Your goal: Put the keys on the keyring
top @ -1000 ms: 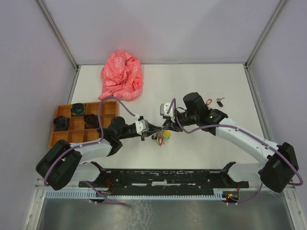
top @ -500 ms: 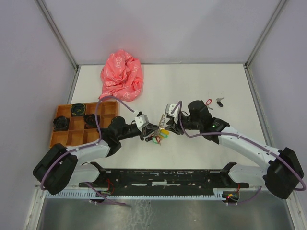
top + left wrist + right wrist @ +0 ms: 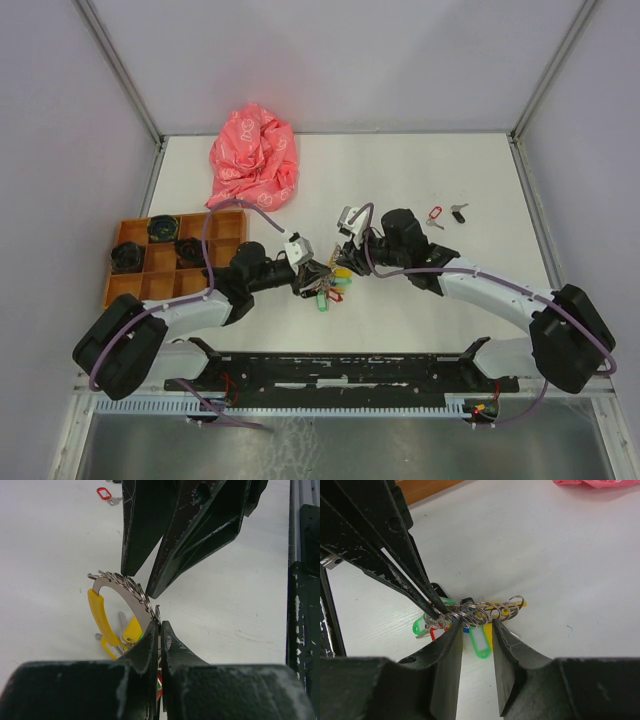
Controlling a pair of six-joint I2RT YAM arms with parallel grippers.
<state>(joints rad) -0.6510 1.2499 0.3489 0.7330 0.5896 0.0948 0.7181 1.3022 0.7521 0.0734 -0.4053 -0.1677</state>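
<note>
A silver metal keyring hung with coloured plastic tags [image 3: 325, 287] is being held at the middle of the white table [image 3: 400, 170]. It is being flanked by the left gripper [image 3: 311, 277] on its left and the right gripper [image 3: 343, 265] on its right. A red-headed silver key [image 3: 433, 214] and a black-headed silver key [image 3: 458, 211] are being seen side by side, behind and to the right. A crumpled pink fabric bag [image 3: 253, 157] is being seen at back left, with an orange plastic compartment tray [image 3: 228, 230] before it.

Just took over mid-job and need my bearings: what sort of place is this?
Probably a robot lab test cell: a white table boxed in by plain grey walls, a left arm and right arm bolted at its near edge, an orange parts tray.
</note>
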